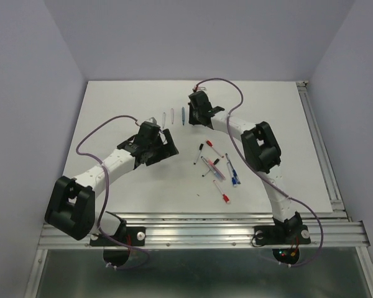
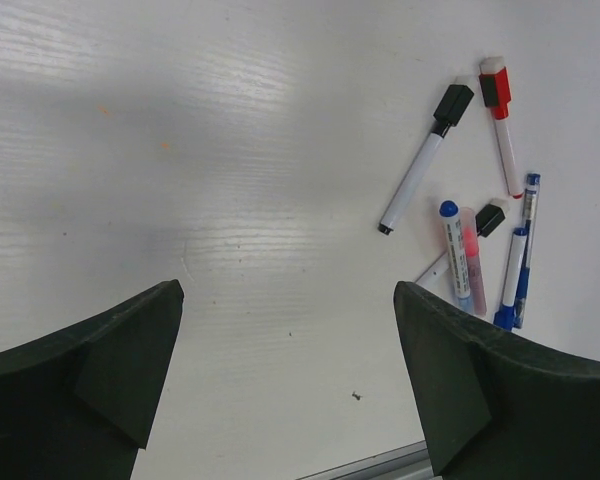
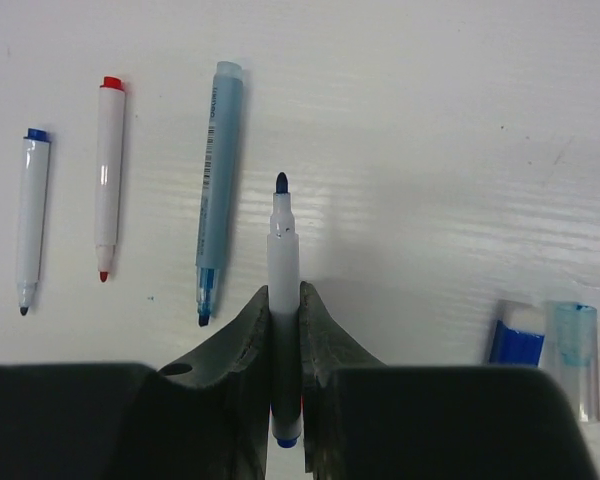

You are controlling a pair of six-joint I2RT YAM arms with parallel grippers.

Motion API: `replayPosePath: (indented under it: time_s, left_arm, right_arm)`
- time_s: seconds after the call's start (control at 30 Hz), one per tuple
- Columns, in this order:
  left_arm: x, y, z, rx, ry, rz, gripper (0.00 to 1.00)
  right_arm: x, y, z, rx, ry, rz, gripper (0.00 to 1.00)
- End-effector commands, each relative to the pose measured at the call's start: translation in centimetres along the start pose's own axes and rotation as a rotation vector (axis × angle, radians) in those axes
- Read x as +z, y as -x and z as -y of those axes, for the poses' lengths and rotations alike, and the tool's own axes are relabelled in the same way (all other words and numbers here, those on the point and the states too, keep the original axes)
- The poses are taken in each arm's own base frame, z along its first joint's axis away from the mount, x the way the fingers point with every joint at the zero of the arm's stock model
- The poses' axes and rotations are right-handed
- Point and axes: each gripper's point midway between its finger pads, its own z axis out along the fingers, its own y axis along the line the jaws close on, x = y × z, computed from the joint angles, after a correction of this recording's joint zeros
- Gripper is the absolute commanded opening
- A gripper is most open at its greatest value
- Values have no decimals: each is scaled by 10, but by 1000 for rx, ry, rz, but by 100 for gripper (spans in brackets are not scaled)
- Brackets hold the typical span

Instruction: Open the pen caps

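Left pincer (image 2: 288, 300) gapes wide over the desk (image 2: 180, 150), gripping nothing. Right pincer (image 3: 283, 300) pinches an uncapped blue-tipped pen (image 3: 283, 240) at the far side. Pen caps (image 2: 453, 103) sit on markers mid-desk; two loose caps (image 3: 517, 345) beside the right pincer are cut off. Pale-blue barrel (image 3: 220, 170) carries barcode print, unreadable.

A: Where is there room on the desk (image 1: 112, 112)?

B: Seen from above, the whole side from 9 to 11 o'clock is bare board. So is the patch under the left claw (image 2: 290, 300), whose jaws are spread wide.

A: What blocks the way?

B: A heap of pens (image 1: 217, 169) at that claw's 3 o'clock, lying crossed. At the desk's 12 o'clock lies a row of bare pens (image 3: 108, 175), with the right claw (image 3: 284, 300) beside it, pinching a marker (image 3: 283, 240). Loose caps (image 3: 517, 345) lie at its 3 o'clock. The right arm (image 1: 261, 149) arches along the heap's 3 o'clock side.
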Motion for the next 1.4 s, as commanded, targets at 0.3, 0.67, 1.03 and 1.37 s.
replayPosePath:
  time_s: [0.3, 0.67, 1.03, 1.37]
  left_arm:
    - [-8, 7, 10, 37, -41, 18, 99]
    - [-10, 9, 15, 29, -52, 22, 99]
    - [-21, 17, 31, 47, -112, 34, 99]
    - [-22, 18, 41, 99, -159, 20, 99]
  right_arm:
    - [22, -4, -19, 43, 61, -27, 18]
    - [15, 2, -20, 76, 59, -19, 34]
    - [-28, 63, -29, 64, 74, 104, 49]
    - [-132, 129, -14, 96, 48, 312, 100]
